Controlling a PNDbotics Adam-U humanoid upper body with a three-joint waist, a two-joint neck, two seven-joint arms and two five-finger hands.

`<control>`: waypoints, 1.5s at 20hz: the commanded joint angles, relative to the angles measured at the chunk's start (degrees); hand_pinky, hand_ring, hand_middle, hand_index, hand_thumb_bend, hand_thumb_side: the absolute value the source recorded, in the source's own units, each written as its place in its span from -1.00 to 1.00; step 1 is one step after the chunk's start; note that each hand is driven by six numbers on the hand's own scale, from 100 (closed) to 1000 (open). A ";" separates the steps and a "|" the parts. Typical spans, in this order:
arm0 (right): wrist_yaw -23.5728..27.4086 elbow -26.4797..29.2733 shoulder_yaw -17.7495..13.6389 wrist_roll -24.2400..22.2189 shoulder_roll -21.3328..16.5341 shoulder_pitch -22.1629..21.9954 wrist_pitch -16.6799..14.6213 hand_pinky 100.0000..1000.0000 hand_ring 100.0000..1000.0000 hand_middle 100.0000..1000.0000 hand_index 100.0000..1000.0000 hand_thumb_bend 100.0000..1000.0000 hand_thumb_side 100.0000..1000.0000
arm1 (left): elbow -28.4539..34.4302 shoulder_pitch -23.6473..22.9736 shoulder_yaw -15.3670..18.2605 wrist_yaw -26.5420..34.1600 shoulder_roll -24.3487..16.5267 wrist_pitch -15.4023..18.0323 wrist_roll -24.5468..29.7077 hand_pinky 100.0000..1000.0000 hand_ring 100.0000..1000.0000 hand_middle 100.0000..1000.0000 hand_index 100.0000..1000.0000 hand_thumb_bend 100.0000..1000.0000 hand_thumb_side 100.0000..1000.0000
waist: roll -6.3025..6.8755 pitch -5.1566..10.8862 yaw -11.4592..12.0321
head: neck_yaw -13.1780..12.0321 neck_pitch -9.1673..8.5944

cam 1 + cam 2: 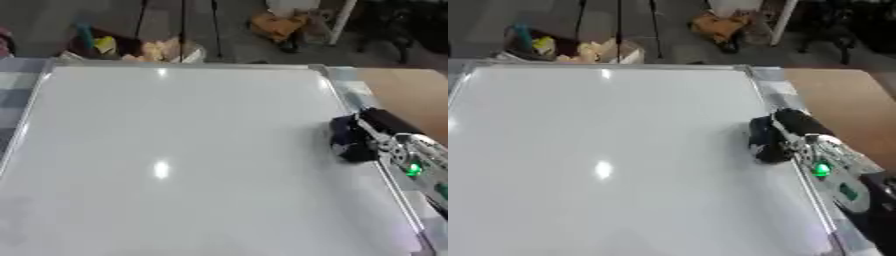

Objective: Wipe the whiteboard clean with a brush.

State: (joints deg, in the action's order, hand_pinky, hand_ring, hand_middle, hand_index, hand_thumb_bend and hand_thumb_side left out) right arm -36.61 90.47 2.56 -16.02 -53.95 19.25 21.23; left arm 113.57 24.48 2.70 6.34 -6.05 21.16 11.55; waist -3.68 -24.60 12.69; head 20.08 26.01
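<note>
Wiping looks nearly done: board (175, 150) shows no marks, only glare spots. Right hand (794, 131) sits at the board's right edge over a dark lump (350, 142), likely the brush; grip hidden, cannot tell. Left hand unseen. Beyond: brown table (411, 95), floor clutter (131, 47). Nothing blocks the board.

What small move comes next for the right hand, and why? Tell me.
Probably sweep the right hand leftward across the whiteboard. The hand sits on the board at its right edge, with something dark under it, likely the brush, though I cannot make it out. The rest of the board stretches away to the left and already looks white, so one pass may do.
</note>
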 commanded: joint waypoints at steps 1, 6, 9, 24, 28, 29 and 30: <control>0.75 0.93 0.39 -1.22 -1.82 0.64 -0.51 0.00 0.06 -0.70 -0.41 -1.00 -0.37 | 1.02 0.64 -0.19 0.21 -0.55 -0.06 0.09 -0.42 0.36 0.08 -0.15 -0.97 0.86 | -0.03 1.35 0.14 | 0.22 -0.68; 0.58 0.71 0.83 -2.38 -1.61 1.26 -1.16 0.05 0.10 -0.66 -0.36 -1.00 -0.39 | 1.02 0.74 -0.20 0.19 -0.53 -0.21 0.18 -0.42 0.36 0.08 -0.15 -0.97 0.86 | -0.38 1.26 0.33 | 0.30 -0.77; 0.37 0.27 1.11 -3.55 -1.40 1.50 -1.41 0.06 0.10 -0.65 -0.35 -1.00 -0.40 | 1.02 0.76 -0.17 0.17 -0.50 -0.23 0.16 -0.42 0.36 0.08 -0.15 -0.97 0.86 | -0.47 1.22 0.50 | 0.34 -0.80; 8.63 1.97 2.44 -5.91 -0.57 2.47 -2.73 -0.04 0.07 -0.68 -0.37 -1.00 -0.43 | 1.02 0.67 -0.20 0.17 -0.36 -0.14 0.20 -0.42 0.36 0.08 -0.15 -0.97 0.86 | -0.20 1.20 0.84 | 0.80 -0.67; 9.92 3.64 3.26 -6.72 -0.43 2.80 -2.96 -0.05 0.07 -0.68 -0.38 -1.00 -0.45 | 1.02 0.67 -0.24 0.18 -0.32 -0.19 0.27 -0.42 0.36 0.08 -0.15 -0.97 0.86 | -0.19 1.20 0.90 | 0.86 -0.59; 10.11 4.08 3.44 -6.94 -0.44 2.83 -2.97 -0.05 0.07 -0.68 -0.38 -1.00 -0.44 | 1.02 0.67 -0.24 0.18 -0.32 -0.19 0.28 -0.42 0.36 0.08 -0.15 -0.97 0.86 | -0.19 1.21 0.92 | 0.86 -0.58; 10.25 4.41 3.58 -7.18 -0.44 2.86 -2.95 -0.05 0.06 -0.68 -0.38 -1.00 -0.44 | 1.02 0.68 -0.25 0.19 -0.32 -0.19 0.28 -0.42 0.36 0.08 -0.15 -0.97 0.86 | -0.21 1.21 0.95 | 0.88 -0.58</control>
State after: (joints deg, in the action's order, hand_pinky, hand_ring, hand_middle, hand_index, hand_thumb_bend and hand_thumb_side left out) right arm -27.44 93.77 5.45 -22.54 -53.77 21.97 18.45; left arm 113.57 24.70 2.70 6.34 -6.02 20.98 11.72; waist -4.14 -24.60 13.48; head 20.79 26.01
